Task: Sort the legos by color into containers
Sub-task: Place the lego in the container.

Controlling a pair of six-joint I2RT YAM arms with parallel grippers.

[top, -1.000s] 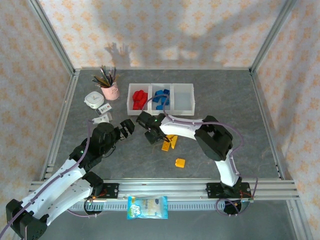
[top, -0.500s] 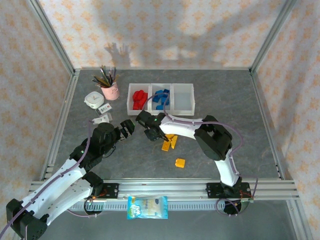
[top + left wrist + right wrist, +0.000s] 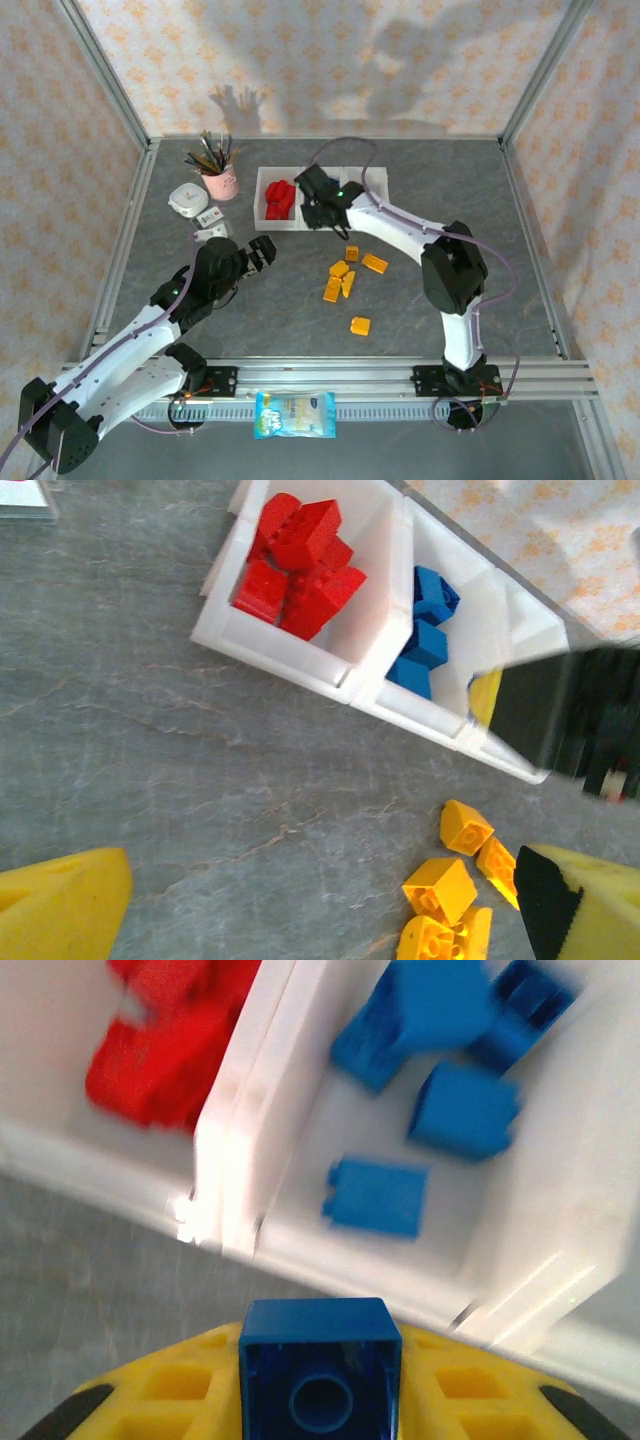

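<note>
The containers (image 3: 365,222) stand in a row at the back centre. Their left bin holds red legos (image 3: 279,197) and the middle bin holds blue legos (image 3: 430,1060). My right gripper (image 3: 313,208) hovers over the front wall of the middle bin, shut on a blue lego (image 3: 320,1370). Several yellow legos (image 3: 345,270) lie loose on the table in front of the bins, one more (image 3: 360,325) nearer me. My left gripper (image 3: 262,252) hangs open to the left of that pile, nothing between its yellow fingers (image 3: 60,910). In the left wrist view the red legos (image 3: 300,565) and the yellow pile (image 3: 450,890) are plain.
A pink cup of brushes (image 3: 220,180), a round white object (image 3: 186,200) and two small cards (image 3: 207,217) sit at the back left. A snack bag (image 3: 295,413) lies on the front rail. The aluminium frame borders the table.
My right gripper shut on the blue lego beside the yellow pile, lifted it and carried it back to the middle bin. The left arm edged slightly forward.
</note>
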